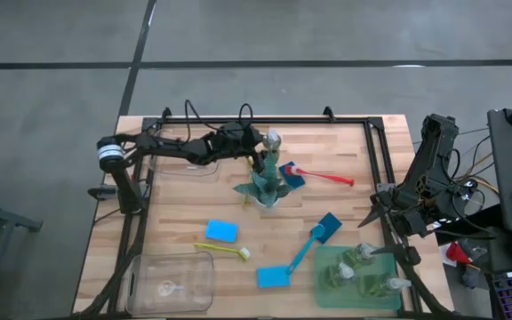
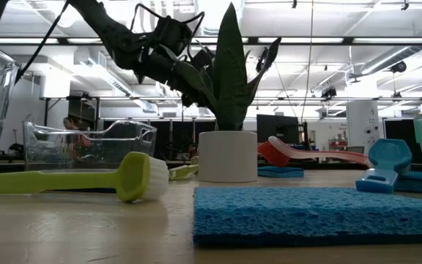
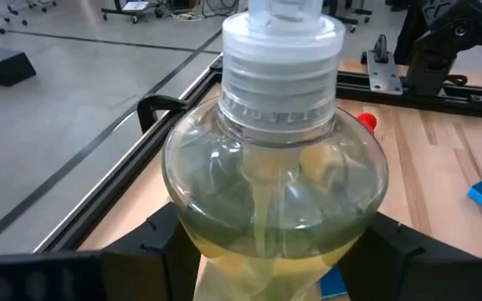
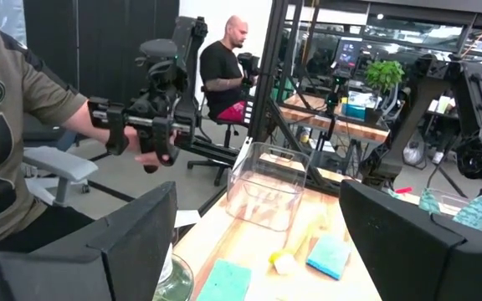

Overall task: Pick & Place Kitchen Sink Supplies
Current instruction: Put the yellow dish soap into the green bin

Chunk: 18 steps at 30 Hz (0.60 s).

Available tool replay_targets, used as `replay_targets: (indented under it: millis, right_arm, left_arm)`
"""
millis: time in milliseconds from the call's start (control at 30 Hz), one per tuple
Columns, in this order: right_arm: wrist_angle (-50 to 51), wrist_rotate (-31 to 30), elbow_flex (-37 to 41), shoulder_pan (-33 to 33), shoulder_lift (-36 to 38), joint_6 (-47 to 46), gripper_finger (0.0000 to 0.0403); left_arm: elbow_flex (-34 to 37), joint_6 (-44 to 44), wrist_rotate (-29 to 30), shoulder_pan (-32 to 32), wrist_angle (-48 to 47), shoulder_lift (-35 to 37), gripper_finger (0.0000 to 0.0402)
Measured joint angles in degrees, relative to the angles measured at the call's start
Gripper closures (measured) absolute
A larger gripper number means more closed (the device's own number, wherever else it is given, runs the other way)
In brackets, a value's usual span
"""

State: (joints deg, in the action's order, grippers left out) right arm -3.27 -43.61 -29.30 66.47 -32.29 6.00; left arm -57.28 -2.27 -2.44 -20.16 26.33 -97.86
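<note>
My left gripper (image 1: pixel 263 153) is above the table's far middle, just beyond the spiky potted plant (image 1: pixel 265 187), and is shut on a clear pump bottle (image 1: pixel 274 140) of yellow-green liquid. Several more bottles (image 1: pixel 363 267) stand in the green tray (image 1: pixel 323 283) at the near right. Blue sponges (image 1: pixel 221 231) (image 1: pixel 274 277) lie flat on the wood, and a third (image 1: pixel 293 175) lies under the red brush (image 1: pixel 327 177). A yellow-green brush (image 1: pixel 225 252) and a blue brush (image 1: pixel 314 238) also lie there. My right gripper (image 1: pixel 376 233) is open above the tray's far right side. My left gripper pinches the pump bottle by its round belly (image 3: pixel 224 226) between the two fingers (image 3: pixel 153 247), one on each side, below the ribbed white collar (image 3: pixel 279 79). The bottle stands upright in the hold. In the low view the gripper (image 2: pixel 193 81) is well above the table.
One clear bin (image 1: pixel 172 283) stands at the near left corner and another (image 1: pixel 180 166) lies under my left arm at the far left. Black rails (image 1: pixel 376 164) frame the table. People and chairs show in the room beyond. The blue brush and a dark blue sponge lie between the plant and the tray.
</note>
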Motion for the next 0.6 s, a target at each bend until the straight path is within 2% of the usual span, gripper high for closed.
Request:
replay_targets:
  millis: [333, 600]
  right_arm:
    - [0.0, -0.01, -0.15, 0.0, -0.02, 0.2, 0.0076]
    - [0.01, -0.01, -0.15, 0.0, -0.02, 0.15, 0.0076]
  left_arm:
    - [-1.17, -0.67, 0.09, -0.41, 0.6, 7.09, 0.0183]
    - [-1.73, -0.61, 0.13, 0.03, 0.76, 16.22, 0.0183]
